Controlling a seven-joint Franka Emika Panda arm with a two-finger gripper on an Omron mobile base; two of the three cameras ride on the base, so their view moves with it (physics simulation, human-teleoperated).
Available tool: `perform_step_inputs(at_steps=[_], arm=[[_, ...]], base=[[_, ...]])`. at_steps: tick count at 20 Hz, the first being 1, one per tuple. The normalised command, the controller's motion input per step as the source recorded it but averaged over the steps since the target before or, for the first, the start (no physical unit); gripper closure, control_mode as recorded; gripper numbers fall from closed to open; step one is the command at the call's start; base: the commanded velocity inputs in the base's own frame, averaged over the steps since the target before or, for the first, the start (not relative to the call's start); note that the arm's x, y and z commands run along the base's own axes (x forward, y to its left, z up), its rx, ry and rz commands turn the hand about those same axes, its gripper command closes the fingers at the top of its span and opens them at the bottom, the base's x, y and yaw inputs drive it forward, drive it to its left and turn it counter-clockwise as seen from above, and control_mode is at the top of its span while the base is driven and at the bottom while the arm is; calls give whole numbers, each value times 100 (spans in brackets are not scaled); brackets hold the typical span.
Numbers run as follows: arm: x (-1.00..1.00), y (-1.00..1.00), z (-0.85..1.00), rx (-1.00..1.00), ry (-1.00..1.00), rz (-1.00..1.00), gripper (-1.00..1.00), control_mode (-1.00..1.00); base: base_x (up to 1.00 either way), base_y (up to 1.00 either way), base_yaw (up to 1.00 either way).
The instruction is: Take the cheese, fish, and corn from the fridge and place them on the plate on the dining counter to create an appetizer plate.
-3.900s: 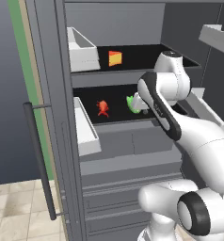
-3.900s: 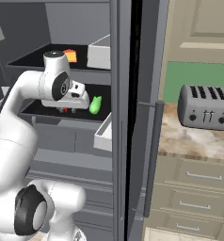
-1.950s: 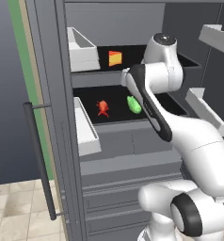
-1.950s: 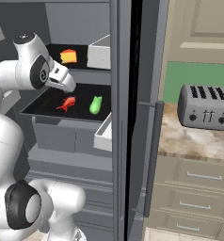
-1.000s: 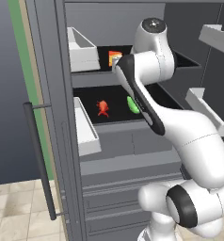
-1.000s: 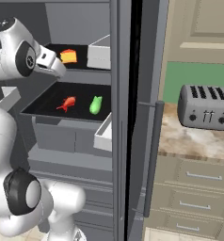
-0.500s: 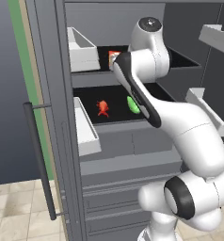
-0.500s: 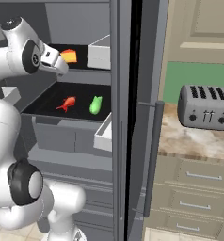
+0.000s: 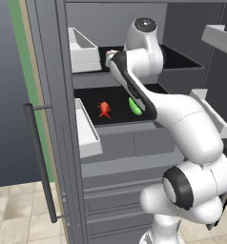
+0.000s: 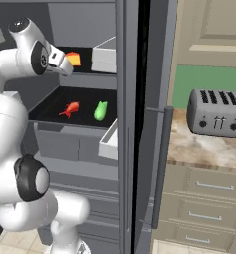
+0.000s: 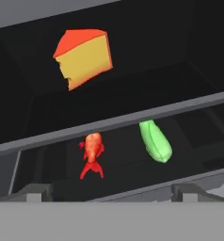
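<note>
- Cheese (image 11: 83, 56) sits on the upper black shelf (image 11: 147, 75) of the open fridge (image 9: 134, 143), a wedge with its broad yellow face turned toward me and its orange top sloping back.
- Seen from the right base camera, my jaws (image 10: 64, 67) are just in front of the cheese (image 10: 73, 59), spread wide apart and holding nothing; I can't tell whether they touch it.
- On the lower shelf (image 9: 118, 112) the fish (image 11: 92, 153) lies with its long axis running front to back, tail toward me in the hand camera.
- Beside it, apart from it, lies the corn (image 11: 155, 141), also lengthwise front to back; which end is the pointed one I can't make out.
- White door bins (image 9: 84, 126) hang on the open door to the left; I can't see what is in them.
- A toaster (image 10: 214, 111) stands on the surface (image 10: 204, 146) to the right of the fridge.
- Compared with a few seconds ago, my hand has risen from the lower shelf to the upper one; cheese, fish and corn lie where they did.
</note>
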Motion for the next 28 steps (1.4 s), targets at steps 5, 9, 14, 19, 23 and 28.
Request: perform_step_inputs(at_steps=[5,9,14,19,23,28], arm=[[29,11,0,0,0,0,-100,-100],[36,8,0,0,0,-3,-100,-100],[45,6,0,0,0,-7,-100,-100],[44,4,0,0,0,-9,-100,-100],[39,3,0,3,2,-12,-100,-100],[37,2,0,4,1,-12,-100,-100]], base=[[0,0,0],[0,0,0],[0,0,0],[0,0,0],[0,0,0],[0,0,0]])
